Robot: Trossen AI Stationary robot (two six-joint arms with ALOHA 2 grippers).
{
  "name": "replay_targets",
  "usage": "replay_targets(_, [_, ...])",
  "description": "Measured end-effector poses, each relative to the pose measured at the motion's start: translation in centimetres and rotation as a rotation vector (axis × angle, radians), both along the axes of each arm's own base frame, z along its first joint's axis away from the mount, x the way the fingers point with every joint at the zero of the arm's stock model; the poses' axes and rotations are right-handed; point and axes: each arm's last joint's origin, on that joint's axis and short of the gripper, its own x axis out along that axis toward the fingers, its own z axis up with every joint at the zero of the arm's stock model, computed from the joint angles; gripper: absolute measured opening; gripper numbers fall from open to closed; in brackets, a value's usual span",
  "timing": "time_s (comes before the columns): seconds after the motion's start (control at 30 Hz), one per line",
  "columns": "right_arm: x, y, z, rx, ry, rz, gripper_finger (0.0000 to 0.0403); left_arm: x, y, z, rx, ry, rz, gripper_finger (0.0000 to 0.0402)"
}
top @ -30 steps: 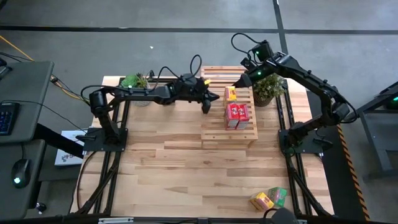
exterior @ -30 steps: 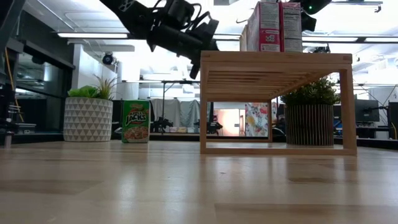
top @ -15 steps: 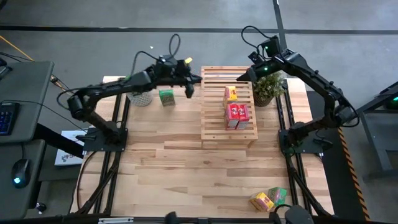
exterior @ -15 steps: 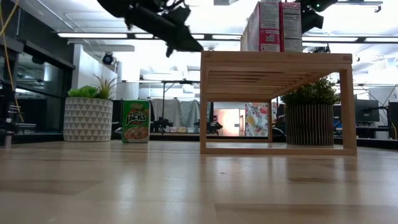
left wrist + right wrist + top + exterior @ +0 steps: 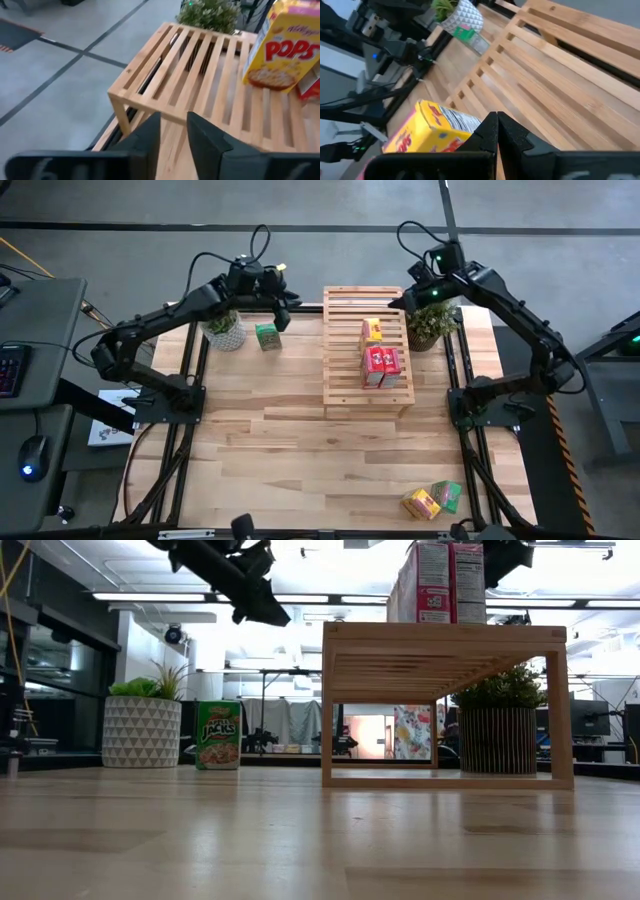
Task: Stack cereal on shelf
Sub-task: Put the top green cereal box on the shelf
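Six cereal boxes in all: two red [image 5: 381, 365] side by side on the shelf [image 5: 345, 370], one yellow [image 5: 371, 330] also on the shelf, one green [image 5: 267, 336] standing on the surface [image 5: 300, 450] beside the white pot, plus one yellow [image 5: 421, 503] and one green [image 5: 447, 495] together at the near right corner of the surface. One slatted wooden shelf. Two potted plants: one in a white patterned pot [image 5: 142, 730], one in a dark ribbed pot [image 5: 498, 738]. Two dark arms, each ending in one tool: left [image 5: 283, 308], right [image 5: 396, 305].
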Motion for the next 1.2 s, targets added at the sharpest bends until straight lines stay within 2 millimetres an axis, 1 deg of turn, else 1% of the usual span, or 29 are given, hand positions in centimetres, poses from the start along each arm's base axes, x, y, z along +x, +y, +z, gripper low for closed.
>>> replay_targets(0.1, [-0.6,0.7,0.2,-0.005,0.043,-0.019,0.0,-0.2,0.2,-0.1,0.007,0.012,0.002,0.0124])
replay_targets(0.23, [-1.5,1.7,0.4,-0.006,0.098,-0.049,0.0,-0.8,0.8,-0.2,-0.015,0.029,0.028,0.018])
replay_targets(0.37, [-2.0,2.3,0.8,-0.025,0.117,-0.073,0.0,-1.6,1.7,0.6,-0.065,0.119,0.061,0.0237])
replay_targets(0.5, [-2.2,2.5,1.0,-0.046,0.123,-0.087,0.0,-1.9,2.7,0.9,-0.127,0.252,0.113,0.0274])
replay_targets(0.57, [-2.2,2.5,1.0,-0.049,0.124,-0.087,0.0,-1.7,3.3,0.2,-0.177,0.319,0.122,0.0282])
replay_targets(0.77, [-2.2,2.5,1.0,-0.057,0.125,-0.079,0.0,-0.9,4.6,-4.2,-0.372,0.555,0.164,0.0286])
replay_targets(0.87, [-2.3,2.5,1.0,-0.061,0.128,-0.072,0.0,-0.5,5.1,-5.9,-0.4,0.639,0.191,0.0286])
replay_targets(1.03, [-2.3,2.6,0.9,-0.051,0.137,-0.067,0.0,-0.1,5.5,-7.1,-0.412,0.685,0.164,0.0286])
replay_targets(1.2, [-2.4,2.7,0.8,-0.042,0.145,-0.064,0.0,-0.1,5.2,-7.3,-0.388,0.73,0.109,0.0286])
